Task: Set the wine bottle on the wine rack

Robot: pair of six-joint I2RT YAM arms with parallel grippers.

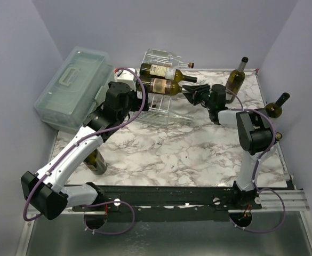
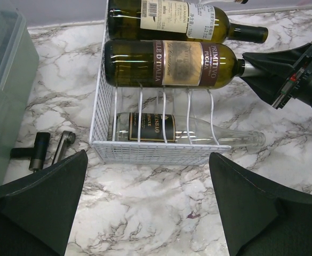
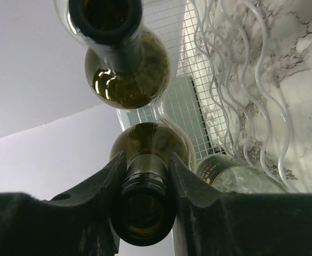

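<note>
While the right gripper (image 2: 249, 66) clamps its neck from the right, the dark-green, tan-labelled bottle (image 2: 134, 64) lies on the rack (image 2: 150, 152).

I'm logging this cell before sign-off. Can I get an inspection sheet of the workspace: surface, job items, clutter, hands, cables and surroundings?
Surface: marble-patterned table.
Job's things: wine bottle lies on the wine rack, middle tier, between a top bottle and a clear bottle below.
Clutter: pale-green storage box at left; two upright bottles at right; dark bottle under the left arm; small dark tool beside the box.
Hands: right hand shut on the wine bottle's neck; left hand open, empty, facing the rack.
Cables: purple cables loop along both arms.
Surroundings: plain walls; nothing else seen.
</note>
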